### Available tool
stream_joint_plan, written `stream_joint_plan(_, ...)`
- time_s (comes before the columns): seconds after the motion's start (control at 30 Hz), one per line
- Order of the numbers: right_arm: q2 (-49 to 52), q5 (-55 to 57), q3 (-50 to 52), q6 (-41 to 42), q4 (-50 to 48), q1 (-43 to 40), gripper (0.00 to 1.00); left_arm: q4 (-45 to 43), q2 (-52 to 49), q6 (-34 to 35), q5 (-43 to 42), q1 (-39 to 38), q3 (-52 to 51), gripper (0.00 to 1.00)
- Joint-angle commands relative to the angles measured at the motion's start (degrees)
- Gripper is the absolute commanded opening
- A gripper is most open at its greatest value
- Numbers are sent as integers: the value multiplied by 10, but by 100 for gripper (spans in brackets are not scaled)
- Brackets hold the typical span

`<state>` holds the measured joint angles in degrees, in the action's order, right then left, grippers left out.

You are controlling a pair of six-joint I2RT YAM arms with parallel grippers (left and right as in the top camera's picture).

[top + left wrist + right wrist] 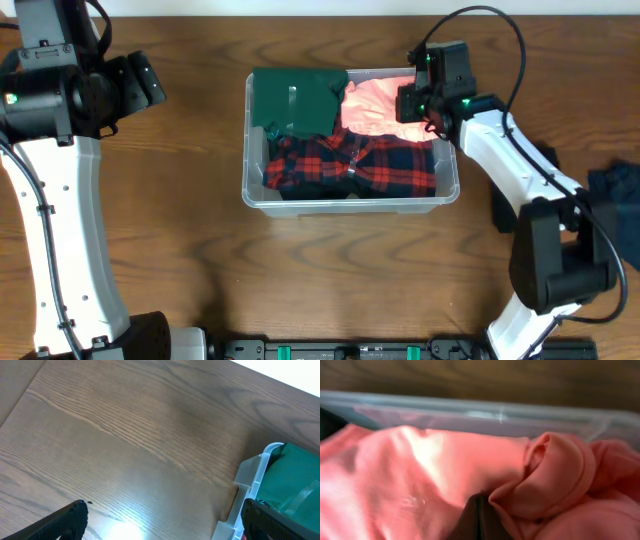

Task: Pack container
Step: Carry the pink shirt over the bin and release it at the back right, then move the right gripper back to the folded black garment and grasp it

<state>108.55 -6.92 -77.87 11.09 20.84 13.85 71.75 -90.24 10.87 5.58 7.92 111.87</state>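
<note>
No writing, brand, number or sign can be read in any view; the only label-like marks, pale strips (293, 97) on the green garment (312, 112) in the bin's (350, 206) far left corner and on the plaid one, are too small to make out.

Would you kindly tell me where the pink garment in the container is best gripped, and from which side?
Pinch the pink garment at its raised rolled fold, coming straight down from above. That fold stands proud of the flatter cloth, so fingers can close around it, while the container walls block any sideways approach. The right gripper is nearest.
</note>
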Motion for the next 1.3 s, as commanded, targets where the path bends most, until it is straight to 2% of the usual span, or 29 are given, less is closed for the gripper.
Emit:
stream_joint_plan(0.0,34,7,-1,2,11,9,1,0,-4,-1,7,2,-3,98)
stream_joint_plan(0.13,33,7,-1,5,0,8,1,0,-4,-1,7,2,-3,98)
stream_joint_plan(0.3,-17,21,-9,4,-18,7,2,0,-4,-1,7,2,-3,98)
stream_joint_plan(0.33,-30,24,-13,4,-17,7,7,0,-4,-1,7,2,-3,98)
stream_joint_plan(0.47,-103,24,-21,4,-16,6,45,0,-4,-1,7,2,-3,98)
stream_joint_plan(0.73,-237,47,-21,5,9,-25,99,0,-4,-1,7,2,-3,98)
stream_joint_plan(0.93,-262,66,-21,37,52,-115,99,0,-4,-1,7,2,-3,98)
stream_joint_plan(1.27,-250,70,-20,37,91,-240,99,0,-4,-1,7,2,-3,98)
